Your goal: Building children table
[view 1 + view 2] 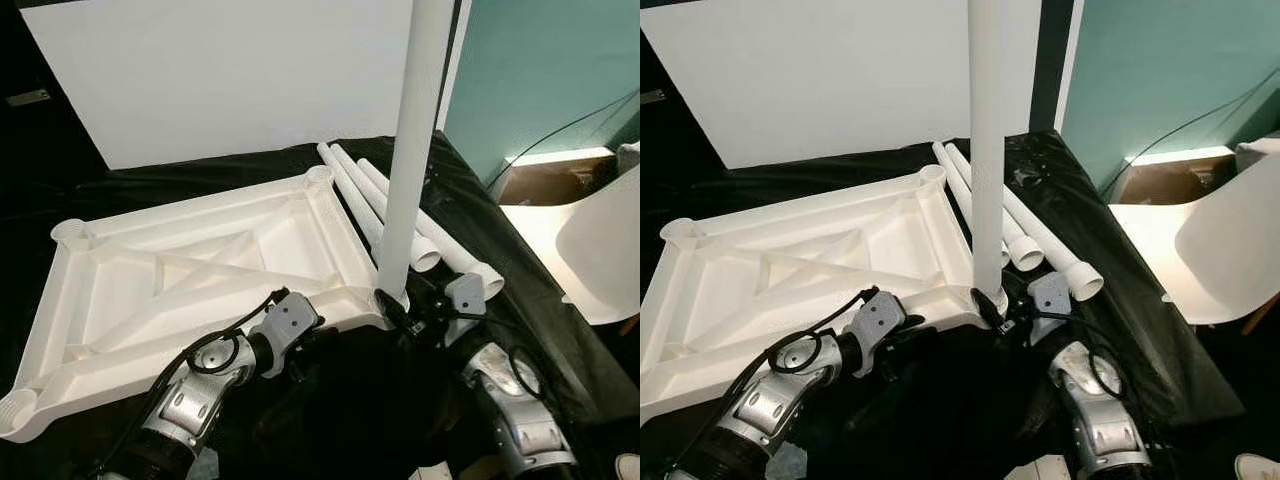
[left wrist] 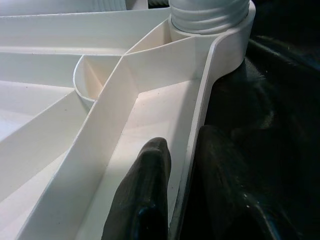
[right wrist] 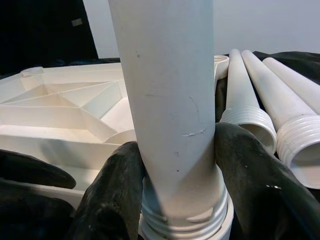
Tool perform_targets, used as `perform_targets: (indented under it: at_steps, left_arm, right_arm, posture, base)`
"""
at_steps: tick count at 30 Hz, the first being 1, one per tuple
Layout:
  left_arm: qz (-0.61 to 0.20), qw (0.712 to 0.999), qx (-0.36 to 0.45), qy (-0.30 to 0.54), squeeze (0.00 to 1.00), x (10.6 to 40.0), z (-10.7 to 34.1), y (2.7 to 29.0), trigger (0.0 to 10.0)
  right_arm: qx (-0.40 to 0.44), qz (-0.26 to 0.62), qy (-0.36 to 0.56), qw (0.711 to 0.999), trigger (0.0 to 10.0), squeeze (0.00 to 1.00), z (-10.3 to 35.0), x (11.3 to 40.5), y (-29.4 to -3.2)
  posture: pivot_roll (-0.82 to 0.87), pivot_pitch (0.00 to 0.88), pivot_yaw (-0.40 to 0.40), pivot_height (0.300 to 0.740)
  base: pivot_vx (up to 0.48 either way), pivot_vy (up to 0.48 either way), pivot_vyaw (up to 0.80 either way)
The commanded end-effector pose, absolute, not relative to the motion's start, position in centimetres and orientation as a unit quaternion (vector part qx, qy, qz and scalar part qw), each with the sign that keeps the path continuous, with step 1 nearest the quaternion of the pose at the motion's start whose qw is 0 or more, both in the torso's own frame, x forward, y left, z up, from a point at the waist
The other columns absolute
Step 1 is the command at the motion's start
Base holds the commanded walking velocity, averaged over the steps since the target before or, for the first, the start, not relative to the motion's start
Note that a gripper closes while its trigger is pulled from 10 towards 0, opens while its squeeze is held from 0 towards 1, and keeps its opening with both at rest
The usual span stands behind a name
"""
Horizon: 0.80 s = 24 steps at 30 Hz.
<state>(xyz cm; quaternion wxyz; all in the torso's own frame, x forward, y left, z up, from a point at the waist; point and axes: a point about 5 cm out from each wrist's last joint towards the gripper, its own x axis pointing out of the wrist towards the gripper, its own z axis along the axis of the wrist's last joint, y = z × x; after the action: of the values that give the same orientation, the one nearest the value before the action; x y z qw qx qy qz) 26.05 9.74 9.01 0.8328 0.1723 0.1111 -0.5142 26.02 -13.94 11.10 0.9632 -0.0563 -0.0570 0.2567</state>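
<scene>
We saw the room's other furnishings.
A white chair (image 1: pixel 1230 255) stood near a teal wall (image 1: pixel 1160 70); a white board (image 1: pixel 230 70) leaned behind.

The tabletop (image 1: pixel 200 270) and my upright leg (image 3: pixel 170 100) look like smooth matt white plastic, the leg lightly scuffed. The black cloth (image 1: pixel 1060 200) under them is slightly shiny.
</scene>
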Motion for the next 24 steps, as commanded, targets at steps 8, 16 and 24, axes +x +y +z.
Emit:
perform_targets:
  at_steps: [8, 16, 24]
  left_arm:
    - [-0.570, 0.787, 0.166, 0.166, 0.00, 23.9, 6.5, 8.8, 10.0]
    - [-0.567, 0.790, 0.165, 0.166, 0.00, 24.1, 6.5, 8.9, 10.0]
    - [-0.567, 0.789, 0.166, 0.166, 0.00, 24.1, 6.5, 8.9, 10.0]
  right_arm:
    - [-0.066, 0.303, -0.063, 0.949, 10.0, 1.00, 12.9, 27.7, -13.8]
    - [-0.138, 0.427, -0.059, 0.892, 10.0, 0.00, 13.5, 27.6, -13.7]
    - [-0.164, 0.457, -0.028, 0.874, 9.5, 0.00, 13.9, 28.8, -15.3]
  posture:
    - [-0.03, 0.000, 0.040, 0.740]
    - [-0.03, 0.000, 0.035, 0.740]
    - [-0.03, 0.000, 0.036, 0.740]
  base:
    - [0.000, 0.000, 0.00]
    - [0.000, 0.000, 0.00]
    - [0.000, 0.000, 0.00]
